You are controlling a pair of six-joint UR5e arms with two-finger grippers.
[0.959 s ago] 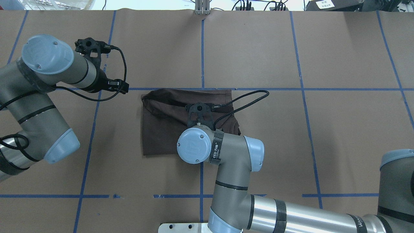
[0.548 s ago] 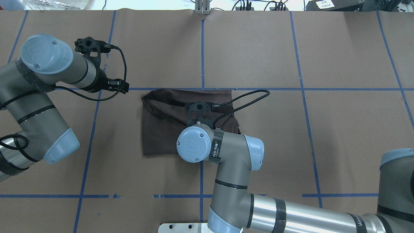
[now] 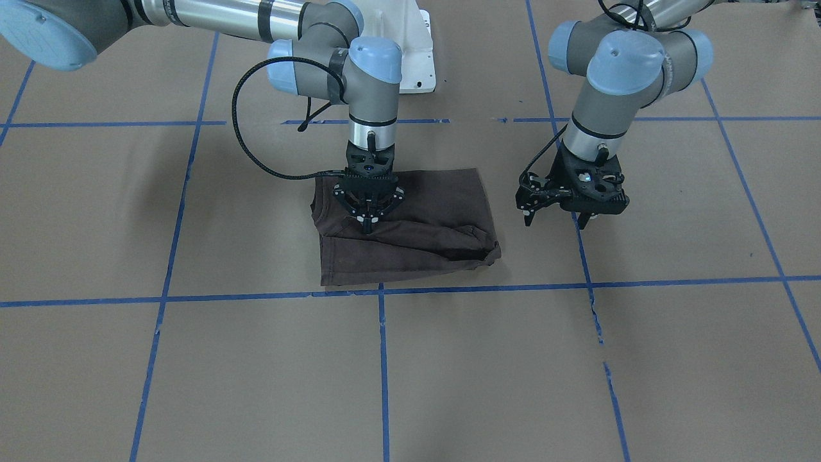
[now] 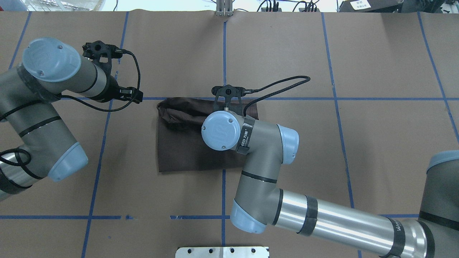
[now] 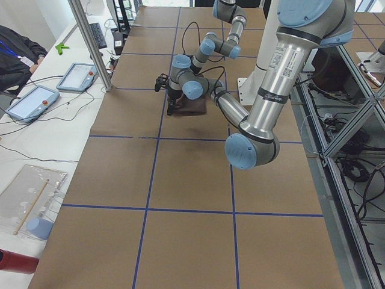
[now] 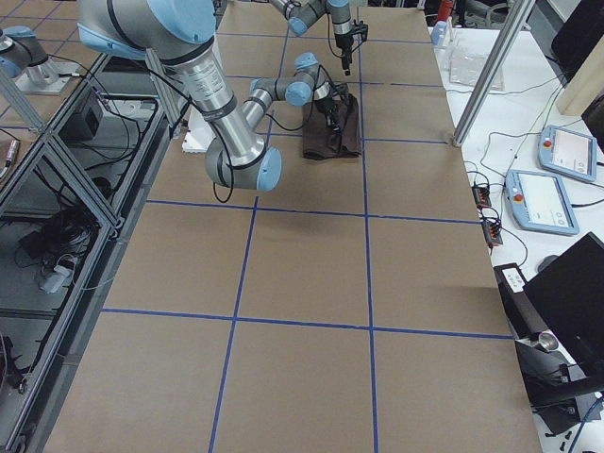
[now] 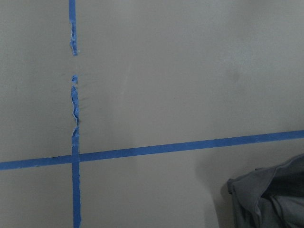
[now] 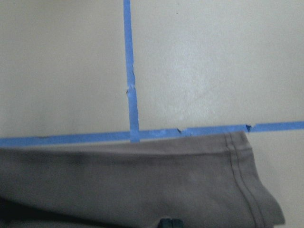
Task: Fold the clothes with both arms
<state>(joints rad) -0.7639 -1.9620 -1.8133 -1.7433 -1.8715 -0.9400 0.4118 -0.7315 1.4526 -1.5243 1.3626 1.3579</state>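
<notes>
The dark brown T-shirt (image 3: 436, 192) lies folded into a rough rectangle in the middle of the table (image 4: 179, 143). My right gripper (image 3: 367, 224) points down at a slant over its middle, shut on a raised fold of the fabric. A crease runs from that pinch to the bunched corner (image 3: 481, 250). From overhead, the right wrist (image 4: 220, 130) hides the gripper. The right wrist view shows the hemmed shirt edge (image 8: 142, 180) along a tape line. My left gripper (image 3: 555, 218) hangs open and empty beside the shirt, above bare paper. The left wrist view catches one shirt corner (image 7: 270, 199).
Brown paper with a blue tape grid (image 4: 333, 98) covers the table. The white base plate (image 4: 222, 252) sits at the near edge and a metal post (image 4: 224, 12) at the far edge. Pendant tablets (image 5: 30, 101) lie on a side bench.
My right arm has moved away from the base toward the shirt's far edge, taking fabric with it. The sleeve lump at the shirt's right side no longer shows from overhead. The left arm has stayed put.
</notes>
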